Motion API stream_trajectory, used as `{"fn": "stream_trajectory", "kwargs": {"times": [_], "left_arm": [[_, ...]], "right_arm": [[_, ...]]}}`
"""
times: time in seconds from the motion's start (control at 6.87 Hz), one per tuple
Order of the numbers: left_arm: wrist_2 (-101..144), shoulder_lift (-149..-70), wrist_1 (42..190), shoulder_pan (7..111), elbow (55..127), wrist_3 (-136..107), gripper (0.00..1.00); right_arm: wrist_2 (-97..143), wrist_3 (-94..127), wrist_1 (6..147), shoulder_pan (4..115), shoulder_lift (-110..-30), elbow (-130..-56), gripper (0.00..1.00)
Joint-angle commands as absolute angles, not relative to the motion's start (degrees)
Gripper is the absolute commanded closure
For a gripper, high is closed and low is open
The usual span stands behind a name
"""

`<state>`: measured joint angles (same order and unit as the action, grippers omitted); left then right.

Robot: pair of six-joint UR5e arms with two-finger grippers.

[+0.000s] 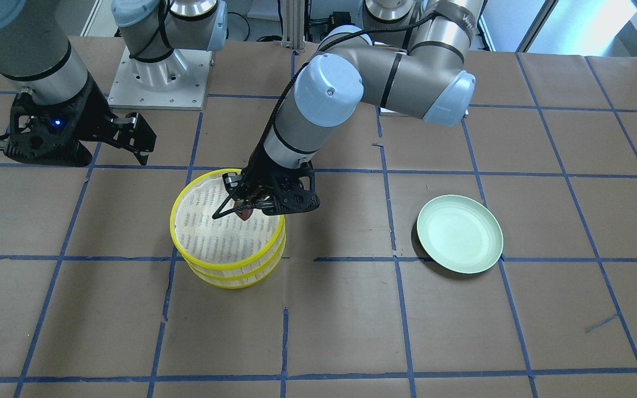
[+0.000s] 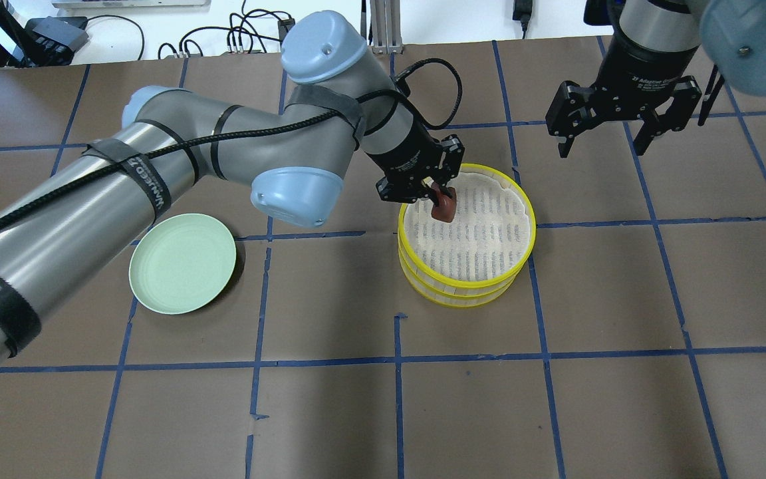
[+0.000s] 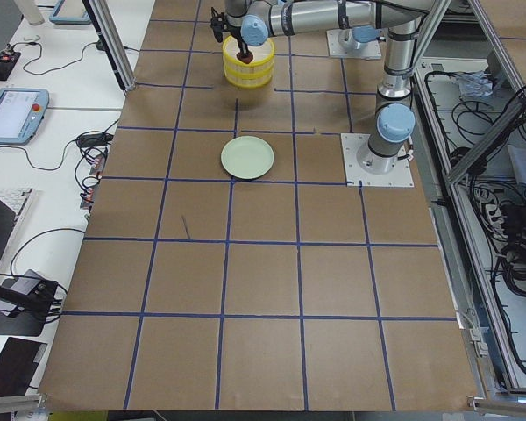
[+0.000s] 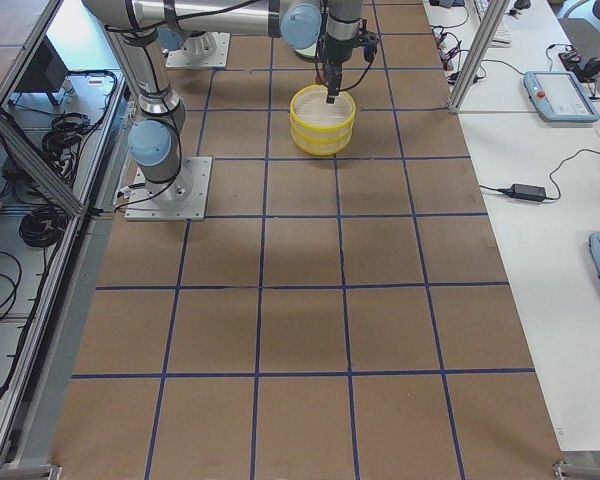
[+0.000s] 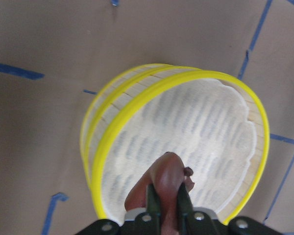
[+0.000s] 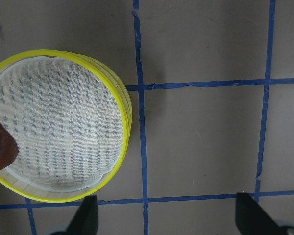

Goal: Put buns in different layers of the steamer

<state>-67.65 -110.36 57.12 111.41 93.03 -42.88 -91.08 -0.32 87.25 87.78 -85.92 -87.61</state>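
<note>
The steamer is two yellow-rimmed trays stacked on each other at mid table; it also shows in the front view, the left wrist view and the right wrist view. My left gripper is shut on the reddish-brown bun and holds it low over the top tray's white mesh, near the rim on the plate's side. The bun also shows in the front view and squeezed between the fingers in the left wrist view. The white bun is out of view. My right gripper is open and empty, above the table beyond the steamer.
A pale green plate lies empty on the robot's left side of the table, also in the front view. Brown paper with a blue tape grid covers the table. The arm bases stand at the table's back edge.
</note>
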Motion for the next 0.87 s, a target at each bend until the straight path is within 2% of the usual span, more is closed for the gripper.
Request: {"fn": "stream_trajectory", "kwargs": {"times": [0.0, 0.29, 0.44, 0.73], "left_arm": [[-73.87, -111.18, 56.69, 112.41, 92.82, -44.03, 0.0], [-81.5, -106.9, 60.79, 111.98, 92.03, -41.07, 0.02], [-86.87, -104.53, 67.78, 111.71, 91.67, -33.39, 0.01], [-88.68, -97.51, 79.3, 104.02, 91.41, -16.71, 0.01]], "right_arm": [[-91.14, 0.44, 86.66, 88.15, -86.66, -87.71, 0.0], [-91.06, 0.53, 86.84, 88.33, -86.84, -87.63, 0.0], [-90.97, 0.88, 86.75, 88.42, -87.53, -87.71, 0.0], [-90.97, 1.05, 86.66, 89.03, -87.71, -87.89, 0.0]]}}
